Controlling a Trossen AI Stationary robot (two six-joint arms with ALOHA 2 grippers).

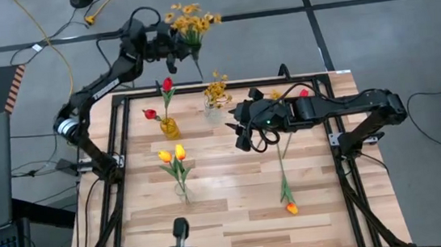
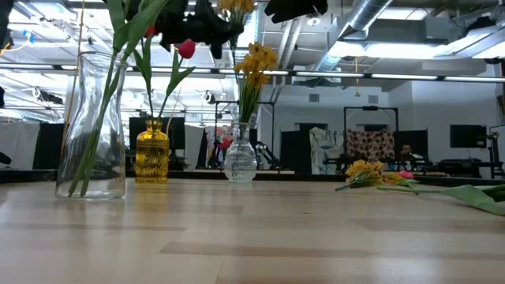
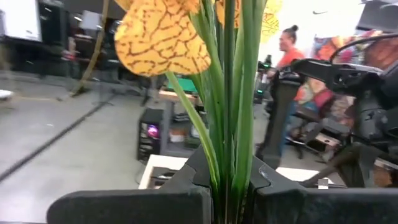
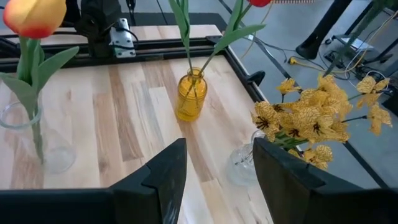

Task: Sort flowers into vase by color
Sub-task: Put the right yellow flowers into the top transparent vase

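Observation:
My left gripper (image 1: 173, 48) is raised over the table's far edge, shut on a spray of mustard-yellow blossoms (image 1: 190, 19). My right gripper (image 1: 243, 131) hovers open near the table's middle, beside a clear round vase (image 1: 215, 113) that has a yellow spray (image 4: 311, 121) stuck in it. Red tulips (image 1: 166, 86) stand in the yellow vase (image 1: 170, 128). Yellow tulips (image 1: 172, 154) stand in a clear vase (image 1: 182, 192). A yellow-orange tulip (image 1: 291, 207) lies flat on the table. More flowers (image 2: 367, 170) lie near the far right corner. My left gripper pinches the spray's bundled green stems (image 3: 230, 180) between its two fingers (image 3: 130, 205), which lie across them. The blossoms (image 3: 161, 37) stick out beyond the fingers. The spray is lifted clear of the table, its stem end (image 1: 197, 67) hanging down.
A dark metal frame (image 1: 123, 125) borders the table. The three vases stand in the left and middle far part. Bare wood (image 1: 238, 219) lies toward the near edge. Cables and floor lie beyond the far edge; a person (image 3: 289, 46) shows in the room.

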